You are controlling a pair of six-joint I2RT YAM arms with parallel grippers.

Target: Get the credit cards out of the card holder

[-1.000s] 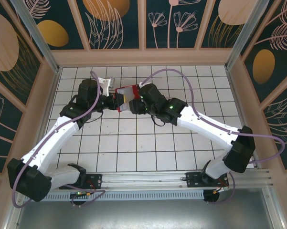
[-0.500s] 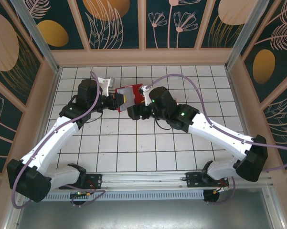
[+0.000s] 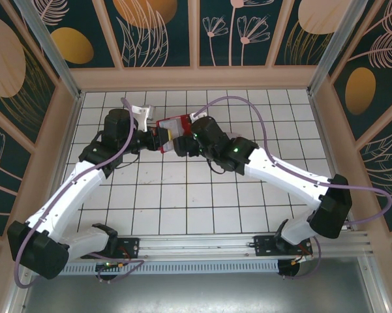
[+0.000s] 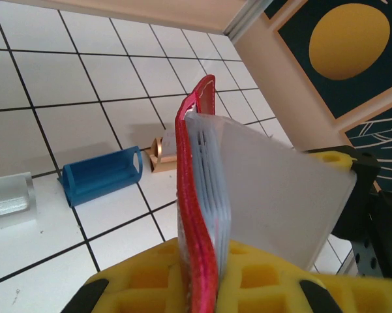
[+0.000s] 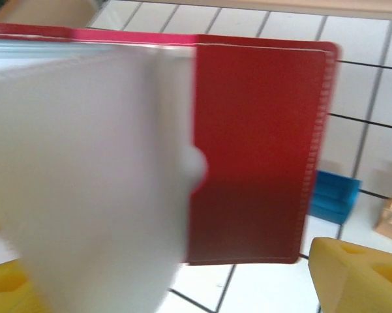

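Left pincer [image 4: 205, 277] around lower edge of upright card holder [image 4: 194, 195].

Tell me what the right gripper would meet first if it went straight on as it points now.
The card holder: its pale see-through pocket sheets lie straight ahead of the open right gripper. They look very near, though blur hides exact depth.

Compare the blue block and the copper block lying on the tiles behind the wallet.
Colour: the blue block is plain blue, while the copper block is copper-coloured with a bright glint.
Size: in the left wrist view the blue block looks clearly larger than the copper block.
Visibility: the blue block shows whole, while the copper block is partly hidden behind the card holder.
Both rest side by side on the tiled table.
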